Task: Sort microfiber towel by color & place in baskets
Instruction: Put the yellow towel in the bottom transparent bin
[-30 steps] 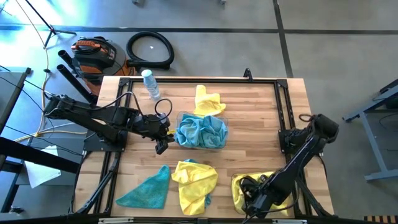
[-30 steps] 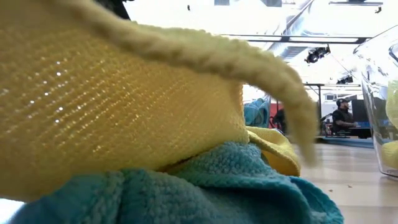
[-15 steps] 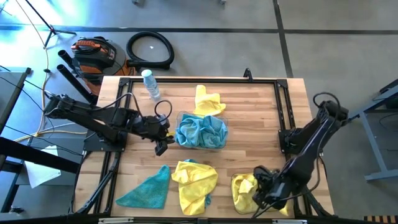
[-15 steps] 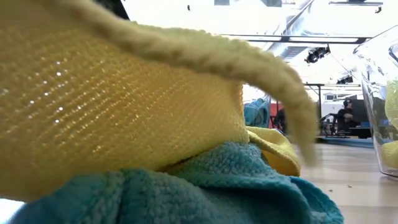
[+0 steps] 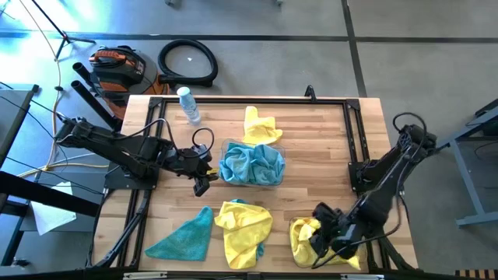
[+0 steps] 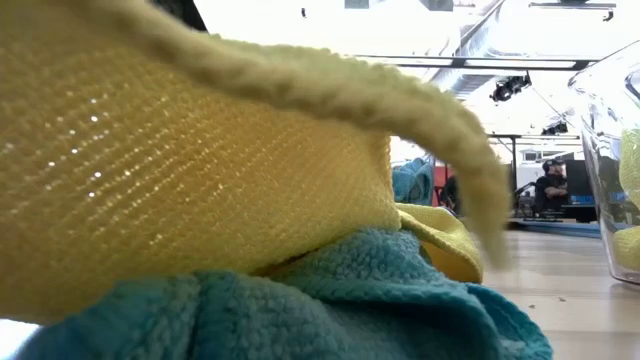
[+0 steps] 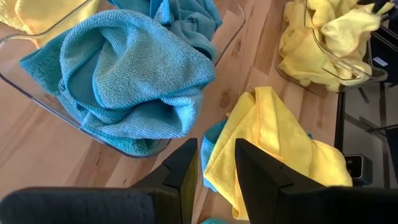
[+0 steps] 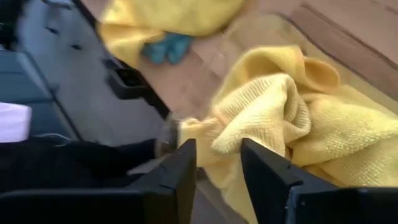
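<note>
Well under way, by the look of it, but not finished. On the table: one basket near the middle, full of teal towels; a second basket at the near right corner, heaped with yellow towels, some cloth spilling over its rim. Still loose: a yellow towel just behind the middle basket, a yellow-over-teal pile at the near edge between the baskets, and a flat teal towel to its left. So at least four cloths left to sort, as judged. Right gripper low over the yellow basket, fingers set either side of a yellow fold in the wrist view; pinched or merely straddled, cannot tell. Left gripper waiting just left of the teal basket, fingers slightly apart with nothing between them. A bottle standing at the far left corner, no part of the sorting.
</note>
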`<state>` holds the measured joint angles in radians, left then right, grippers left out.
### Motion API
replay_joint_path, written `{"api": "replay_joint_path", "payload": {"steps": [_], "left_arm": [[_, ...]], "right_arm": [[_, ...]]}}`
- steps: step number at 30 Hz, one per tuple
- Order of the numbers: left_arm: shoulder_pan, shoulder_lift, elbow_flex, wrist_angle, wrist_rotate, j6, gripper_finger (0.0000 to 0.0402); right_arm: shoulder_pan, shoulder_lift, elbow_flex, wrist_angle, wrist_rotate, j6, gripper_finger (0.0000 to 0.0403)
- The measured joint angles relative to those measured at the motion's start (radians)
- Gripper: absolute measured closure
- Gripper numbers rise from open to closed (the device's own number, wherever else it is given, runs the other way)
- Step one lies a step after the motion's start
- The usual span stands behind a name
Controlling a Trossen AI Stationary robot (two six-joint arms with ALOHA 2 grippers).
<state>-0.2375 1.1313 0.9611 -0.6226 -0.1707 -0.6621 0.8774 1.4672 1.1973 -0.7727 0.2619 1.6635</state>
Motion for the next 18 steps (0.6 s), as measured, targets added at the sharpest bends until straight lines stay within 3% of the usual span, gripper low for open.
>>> {"api": "replay_joint_path", "payload": {"steps": [6, 18], "left_arm": [[0.000, 0.000, 0.000, 0.000, 0.000, 0.000, 0.0308], [0.000, 0.000, 0.000, 0.000, 0.000, 0.002, 0.0308]], "right_arm": [[-0.027, 0.142, 0.000, 0.001, -0.152, -0.023, 0.0328], [-0.026, 0.376, 0.005, 0.005, -0.158, -0.024, 0.0368]]}}
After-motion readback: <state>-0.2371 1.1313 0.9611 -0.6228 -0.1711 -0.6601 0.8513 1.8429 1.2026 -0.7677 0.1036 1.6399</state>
